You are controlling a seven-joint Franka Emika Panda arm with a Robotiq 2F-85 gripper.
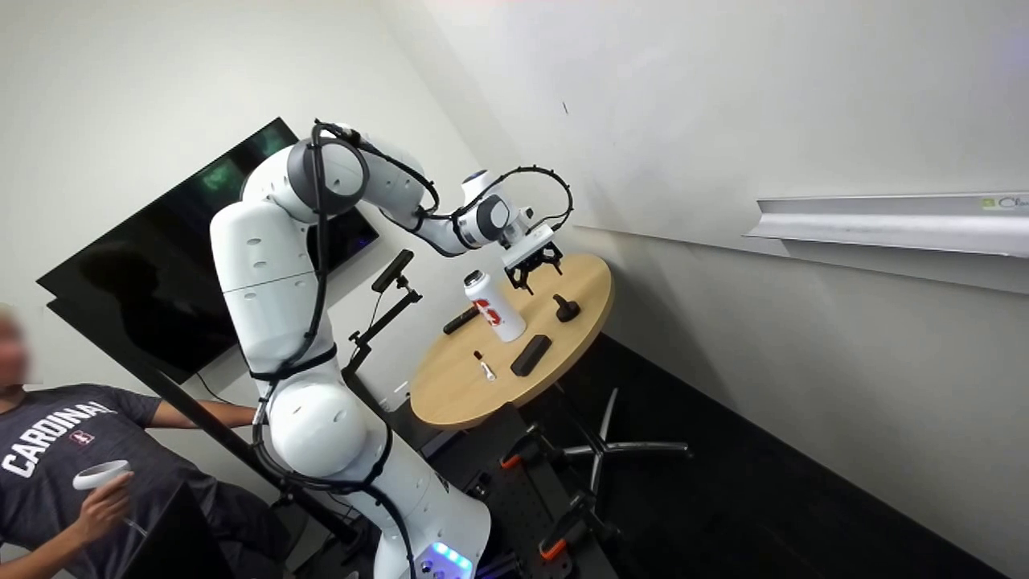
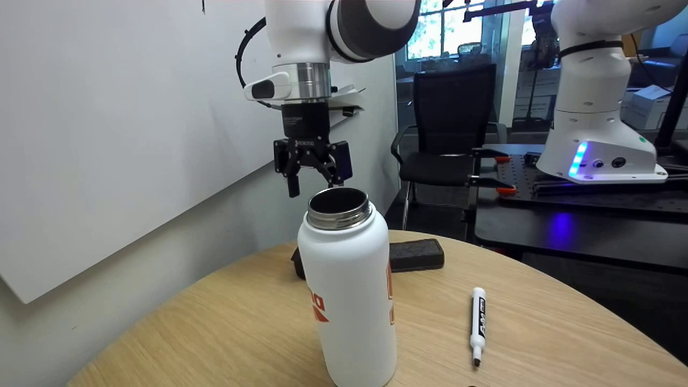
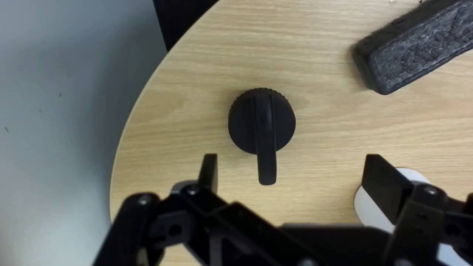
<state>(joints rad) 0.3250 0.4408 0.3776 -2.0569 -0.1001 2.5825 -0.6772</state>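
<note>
Wrist view: seeing end effector spread wide, empty, near round, black, plastic-looking lid on light wood-grain table. Looks early tbh, no grip or lift yet.

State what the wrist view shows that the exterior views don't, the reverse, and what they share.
Wrist view only: fine ridges edging the black lid.
Exterior views only: the open mouth and red markings of the white bottle, and the robot's arm.
Shared: the open gripper, black eraser, the round table, that lid and part of the bottle.
</note>
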